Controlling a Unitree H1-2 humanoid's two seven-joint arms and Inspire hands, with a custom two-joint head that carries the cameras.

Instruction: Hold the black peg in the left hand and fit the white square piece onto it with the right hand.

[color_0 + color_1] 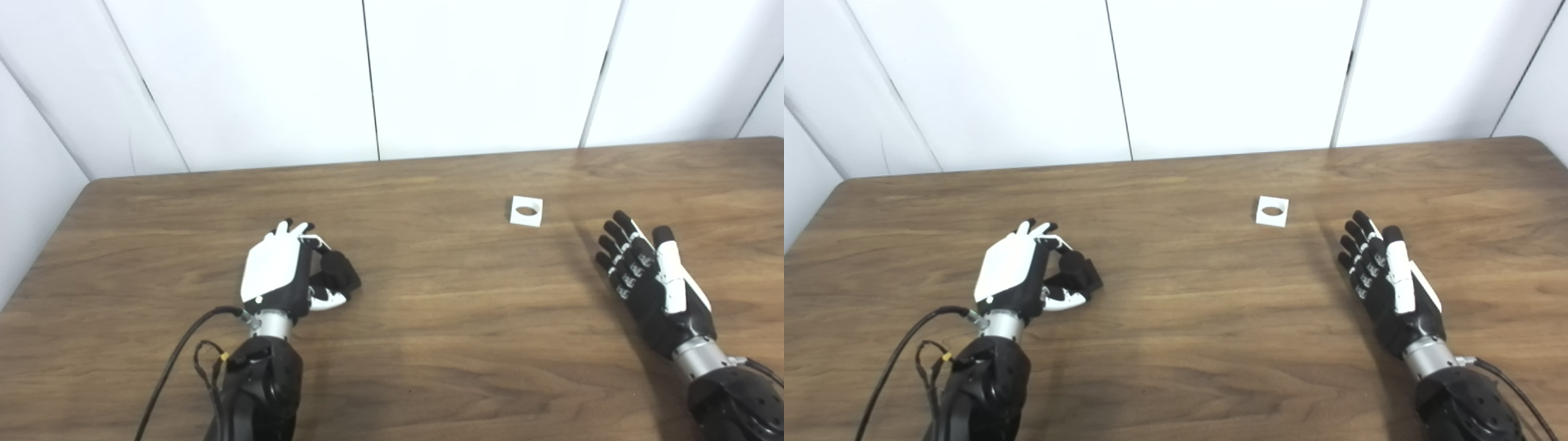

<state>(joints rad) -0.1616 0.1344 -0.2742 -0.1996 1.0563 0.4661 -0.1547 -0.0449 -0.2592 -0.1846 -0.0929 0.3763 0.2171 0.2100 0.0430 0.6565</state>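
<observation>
My left hand [278,272] rests low over the wooden table [429,318] at the left, its fingers curled around the black peg [338,274]. The peg sticks out to the right between fingers and thumb, and also shows in the right eye view [1078,274]. The white square piece [526,211] with a round hole lies flat on the table right of centre, apart from both hands. My right hand [652,275] is open and empty at the right, fingers straight and apart, a little nearer to me and to the right of the white piece.
White wall panels [478,73] stand behind the table's far edge. A black cable [177,355] trails from the left forearm. The table's left edge lies left of the left arm.
</observation>
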